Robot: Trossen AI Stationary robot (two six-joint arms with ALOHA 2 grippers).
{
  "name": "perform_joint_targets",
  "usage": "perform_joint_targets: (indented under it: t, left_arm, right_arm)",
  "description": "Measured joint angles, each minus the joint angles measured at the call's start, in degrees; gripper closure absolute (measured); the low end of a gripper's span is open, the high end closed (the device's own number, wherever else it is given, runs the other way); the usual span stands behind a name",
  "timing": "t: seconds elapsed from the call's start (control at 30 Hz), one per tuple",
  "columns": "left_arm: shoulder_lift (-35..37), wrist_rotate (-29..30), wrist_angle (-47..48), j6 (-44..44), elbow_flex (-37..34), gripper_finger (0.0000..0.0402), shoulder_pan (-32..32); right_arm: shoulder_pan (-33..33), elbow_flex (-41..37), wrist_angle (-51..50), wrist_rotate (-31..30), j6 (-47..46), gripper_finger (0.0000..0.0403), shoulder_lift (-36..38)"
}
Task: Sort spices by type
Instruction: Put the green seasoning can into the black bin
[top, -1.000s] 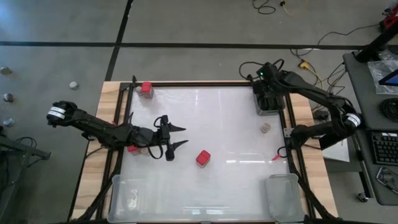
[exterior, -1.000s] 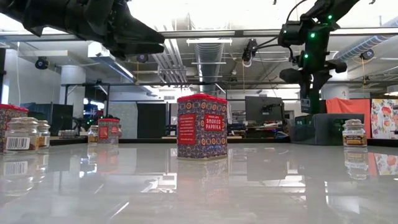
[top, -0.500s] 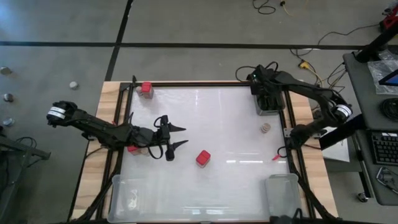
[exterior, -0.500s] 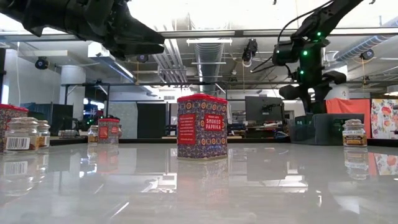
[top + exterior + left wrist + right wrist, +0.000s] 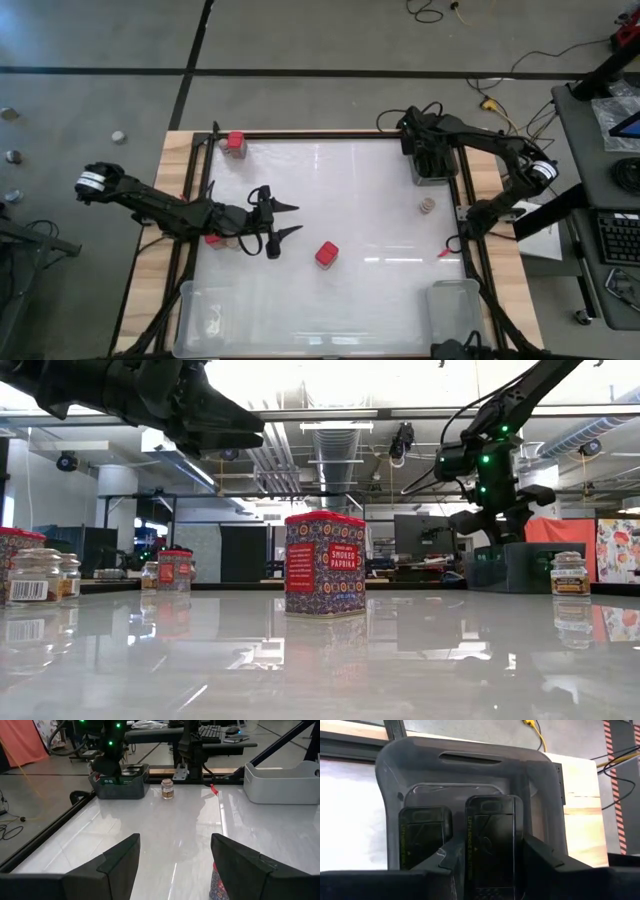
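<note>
We see the right gripper (image 5: 487, 870) poised over a grey bin (image 5: 432, 166) at the table's far right corner. Directly below its fingers (image 5: 540, 857) two black boxes sit side by side on the bin floor; one sits between the fingers, but we cannot tell whether they pinch it or stand clear.

The left gripper (image 5: 285, 219) hovers above the table's left side with its fingers (image 5: 117, 862) spread and nothing between them. Just ahead of it stands a red-topped tin (image 5: 326, 254). A round tan-lidded jar (image 5: 167, 789) stands well beyond it, near the grey bin. Another red-topped tin (image 5: 235, 142) stands at the far left corner.
</note>
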State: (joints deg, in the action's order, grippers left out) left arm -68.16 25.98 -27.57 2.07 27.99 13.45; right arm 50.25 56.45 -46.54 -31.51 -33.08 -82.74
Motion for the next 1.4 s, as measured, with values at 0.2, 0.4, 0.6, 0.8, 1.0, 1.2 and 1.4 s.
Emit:
perform_joint_targets:
  t: [0.2, 0.4, 0.6, 0.8, 1.0, 1.2, 1.4]
  left_arm:
    - [0.0, 0.0, 0.0, 0.0, 0.0, 0.0173, 0.0]
    - [0.0, 0.0, 0.0, 0.0, 0.0, 0.0173, 0.0]
    - [0.0, 0.0, 0.0, 0.0, 0.0, 0.0173, 0.0]
    - [0.0, 0.0, 0.0, 0.0, 0.0, 0.0173, 0.0]
    - [0.0, 0.0, 0.0, 0.0, 0.0, 0.0173, 0.0]
    - [0.0, 0.0, 0.0, 0.0, 0.0, 0.0173, 0.0]
    - [0.0, 0.0, -0.1, 0.0, 0.0, 0.0173, 0.0]
  right_arm:
    - [0.1, -0.1, 0.4, 0.0, 0.2, 0.0261, 0.0]
    - [0.1, -0.6, 0.7, 0.1, 0.6, 0.0259, 0.0]
    - [0.1, -0.9, 0.7, 0.4, 0.7, 0.0266, 0.0]
    - [0.1, -1.2, 0.7, 0.6, 1.4, 0.0248, 0.0]
    - [0.1, -1.3, 0.7, 1.1, 1.6, 0.0238, 0.0]
    - [0.1, -1.4, 0.8, 1.6, 1.8, 0.0245, 0.0]
    - [0.1, -1.4, 0.9, 1.6, 2.3, 0.0255, 0.1]
